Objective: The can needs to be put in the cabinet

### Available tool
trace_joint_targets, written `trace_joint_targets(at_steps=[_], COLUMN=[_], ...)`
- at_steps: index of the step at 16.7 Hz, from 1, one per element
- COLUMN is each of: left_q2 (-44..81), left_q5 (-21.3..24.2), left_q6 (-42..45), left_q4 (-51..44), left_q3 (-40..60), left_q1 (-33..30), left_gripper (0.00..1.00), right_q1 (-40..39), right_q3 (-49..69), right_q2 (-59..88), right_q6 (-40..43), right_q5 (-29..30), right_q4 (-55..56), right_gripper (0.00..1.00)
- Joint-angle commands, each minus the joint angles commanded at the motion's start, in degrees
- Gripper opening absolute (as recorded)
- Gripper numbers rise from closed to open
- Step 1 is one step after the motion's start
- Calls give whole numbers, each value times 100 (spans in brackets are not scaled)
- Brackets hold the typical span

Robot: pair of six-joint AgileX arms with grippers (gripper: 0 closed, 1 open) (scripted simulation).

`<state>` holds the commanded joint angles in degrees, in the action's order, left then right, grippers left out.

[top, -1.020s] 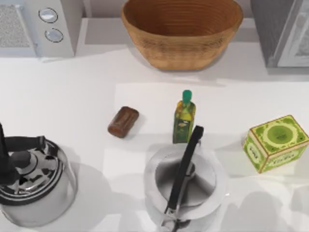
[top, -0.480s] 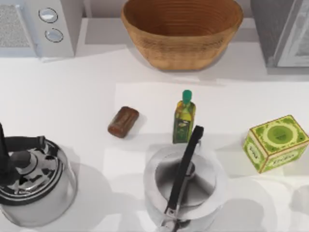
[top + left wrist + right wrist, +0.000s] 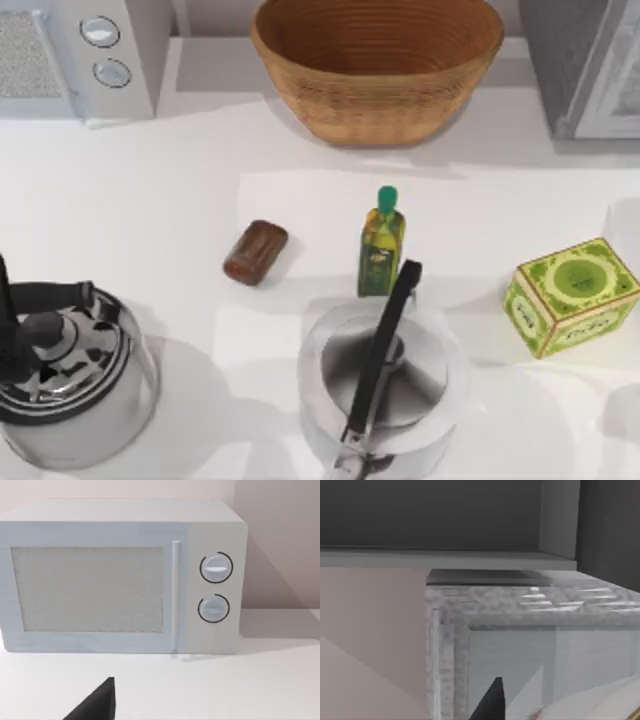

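Top view: small dark-brown plain-sided cylindrical can (image 3: 256, 252) lies on its side on the white tabletop (image 3: 150, 200), left of the green-capped oil bottle (image 3: 381, 243) and apart from it. Likely light, rigid and smooth; being round, it may roll. Best taken across the barrel at mid-length. Woven wicker basket (image 3: 377, 62) sits behind; grey speckled cabinet (image 3: 580, 60) at the far right corner.

Left wrist view: white microwave with two round knobs (image 3: 120, 575), flat matte faces. A dark tip of the left end effector (image 3: 97, 704) shows; grip state cannot be told.

Right wrist view: cabinet's speckled frame and pale door panel (image 3: 520, 670) close ahead, door apparently shut. Right end effector (image 3: 489, 700) shows as a dark tip, state unclear.
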<state>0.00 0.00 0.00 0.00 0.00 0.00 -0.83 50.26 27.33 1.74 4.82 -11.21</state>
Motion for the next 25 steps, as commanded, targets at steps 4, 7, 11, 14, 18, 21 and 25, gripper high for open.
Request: trace_joint_targets(at_steps=[4,7,11,14,18,21,25], left_q2=[0,0,0,0,0,0,0], left_q5=[0,0,0,0,0,0,0], left_q6=[0,0,0,0,0,0,0], left_q4=[0,0,0,0,0,0,0], left_q3=[0,0,0,0,0,0,0], left_q1=[0,0,0,0,0,0,0], left_gripper=[100,100,100,100,100,100,100], right_q1=[-190,-377,-643,-819,-965,-972,-948], right_q3=[2058,3296,4331,4730,4956,4966,4985], right_q2=[1453,2506,3662,4333,4858,4880,4951], right_q6=[-27,-89,-185,-240,-279,-281,-297], right_q5=[239,392,528,588,637,640,641], right_q4=[-443,-728,-1018,-1172,-1308,-1315,-1352], right_gripper=[0,0,0,0,0,0,0])
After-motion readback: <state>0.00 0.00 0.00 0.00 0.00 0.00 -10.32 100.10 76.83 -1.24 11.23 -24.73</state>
